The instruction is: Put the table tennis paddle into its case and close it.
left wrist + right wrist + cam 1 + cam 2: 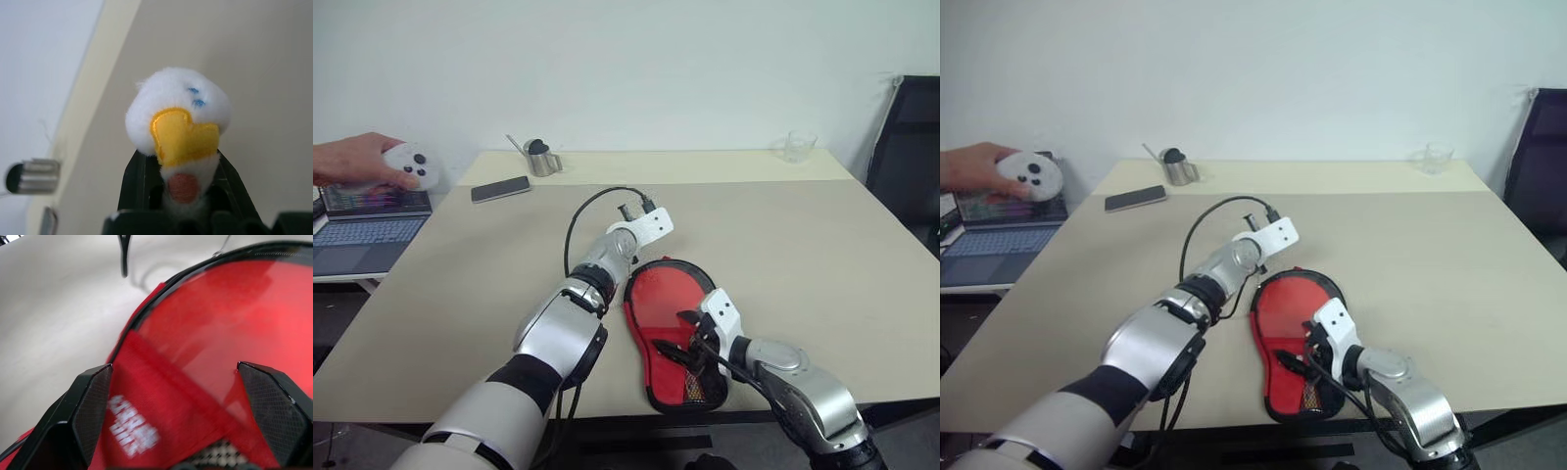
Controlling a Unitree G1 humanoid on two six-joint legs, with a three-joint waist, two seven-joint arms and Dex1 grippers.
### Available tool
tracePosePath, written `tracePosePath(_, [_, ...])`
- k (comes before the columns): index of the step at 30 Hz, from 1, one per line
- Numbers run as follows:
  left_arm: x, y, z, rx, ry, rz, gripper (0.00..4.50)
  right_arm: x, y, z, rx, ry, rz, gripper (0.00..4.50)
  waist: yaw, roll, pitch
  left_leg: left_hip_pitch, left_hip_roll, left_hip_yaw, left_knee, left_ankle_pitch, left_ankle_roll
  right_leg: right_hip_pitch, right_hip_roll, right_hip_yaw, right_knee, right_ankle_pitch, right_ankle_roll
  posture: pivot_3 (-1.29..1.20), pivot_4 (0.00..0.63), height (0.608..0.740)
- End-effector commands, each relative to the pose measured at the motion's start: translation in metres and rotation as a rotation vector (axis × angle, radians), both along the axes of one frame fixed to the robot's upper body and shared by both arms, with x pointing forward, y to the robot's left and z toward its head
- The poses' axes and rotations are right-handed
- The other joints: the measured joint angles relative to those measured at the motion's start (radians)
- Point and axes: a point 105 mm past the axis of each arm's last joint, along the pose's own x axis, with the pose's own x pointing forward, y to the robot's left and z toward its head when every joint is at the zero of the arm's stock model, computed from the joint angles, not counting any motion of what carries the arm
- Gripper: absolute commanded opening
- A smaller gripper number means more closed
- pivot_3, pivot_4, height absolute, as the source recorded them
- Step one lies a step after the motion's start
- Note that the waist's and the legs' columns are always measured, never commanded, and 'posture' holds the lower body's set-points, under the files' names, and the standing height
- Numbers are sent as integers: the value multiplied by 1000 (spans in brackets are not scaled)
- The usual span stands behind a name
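The case (664, 313) lies flat on the table near the front edge, red side up inside a black zip rim, with a mesh pocket at its near end. Its small white plush charm (176, 107), with a yellow beak, is clamped in my left gripper (178, 161), which is shut on it just past the case's far end. My right gripper (683, 338) hovers open over the near half of the case, its black fingers (90, 401) spread wide above the white logo (132, 431). I cannot tell the paddle apart from the case's smooth red face.
A phone (500, 189) and a metal cup (542, 157) sit at the far left of the table (803, 245), a clear glass (800, 146) at the far right. A person's hand holds a white controller (414, 164) above a laptop (367, 235). A black chair (911, 147) stands right.
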Motion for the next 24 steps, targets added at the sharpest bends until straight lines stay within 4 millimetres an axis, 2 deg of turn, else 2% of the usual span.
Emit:
tracePosePath(1, [-2,-34,36,30,-146,-109,289,-10,2,-3,1,35,12,4500,1,0,0,0,0,0,0,0,0,0,0,0,0,0,0,0,150,740])
tracePosePath(5, [-11,-63,35,98,-191,-217,289,-14,2,-3,6,46,-9,4500,3,0,0,0,0,0,0,0,0,0,0,0,0,0,0,0,150,740])
tracePosePath(10, [-24,-90,19,184,-195,-331,289,-15,3,-3,15,53,-26,4500,4,0,0,0,0,0,0,0,0,0,0,0,0,0,0,0,150,740])
tracePosePath(16, [-35,-107,3,230,-189,-400,289,-18,7,-2,29,62,-38,4500,8,0,0,0,0,0,0,0,0,0,0,0,0,0,0,0,150,740])
tracePosePath(24, [-44,-123,0,251,-205,-456,289,-21,10,-3,43,73,-51,4500,20,0,0,0,0,0,0,-1,2,0,0,0,0,0,0,0,150,740])
